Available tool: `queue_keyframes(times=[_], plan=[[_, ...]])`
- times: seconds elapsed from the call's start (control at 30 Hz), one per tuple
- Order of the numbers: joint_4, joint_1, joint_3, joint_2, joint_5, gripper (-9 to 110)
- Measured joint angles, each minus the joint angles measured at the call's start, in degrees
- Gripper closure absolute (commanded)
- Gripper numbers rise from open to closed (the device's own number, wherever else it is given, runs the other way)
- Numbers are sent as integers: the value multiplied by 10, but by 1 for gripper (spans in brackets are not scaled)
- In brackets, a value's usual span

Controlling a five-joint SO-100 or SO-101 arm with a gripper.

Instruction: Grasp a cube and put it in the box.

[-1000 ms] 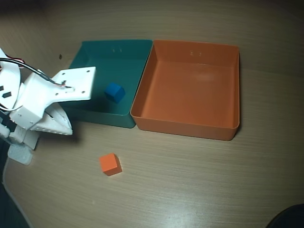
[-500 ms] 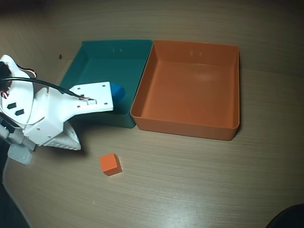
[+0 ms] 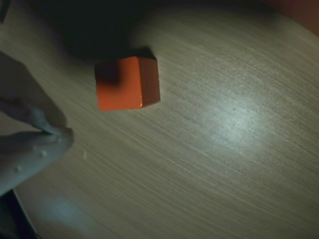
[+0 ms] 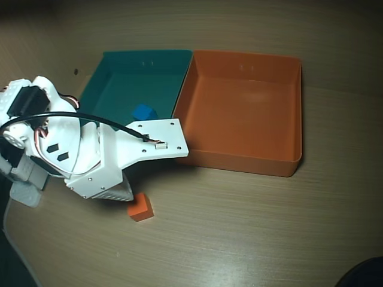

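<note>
The small orange cube (image 3: 128,83) lies on the wooden table, free of any hold. It also shows in the overhead view (image 4: 140,207), just below and to the right of the white arm (image 4: 114,161). In the wrist view my gripper (image 3: 59,130) enters from the left edge. Its two pale fingers meet at their tips, with nothing between them, a short way left of and below the cube. The orange box (image 4: 240,158) stands open and empty at the upper right of the overhead view. In that view the gripper's tips show beside the orange cube.
A teal-green tray (image 4: 114,89) stands against the orange box's left wall, with a small blue cube (image 4: 144,112) inside it. The arm's base and motors (image 4: 24,131) sit at the left edge. A dark object (image 4: 362,274) shows at the bottom right corner.
</note>
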Motion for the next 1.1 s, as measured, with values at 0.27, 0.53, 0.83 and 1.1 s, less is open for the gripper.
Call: queue_keyframes(times=[0.27, 0.53, 0.83, 1.1], plan=[[0, 0, -2, -27, 0, 107], [0, 0, -2, -58, 0, 107], [0, 19, -3, -68, 0, 107], [-1, 26, -4, -83, 0, 107]])
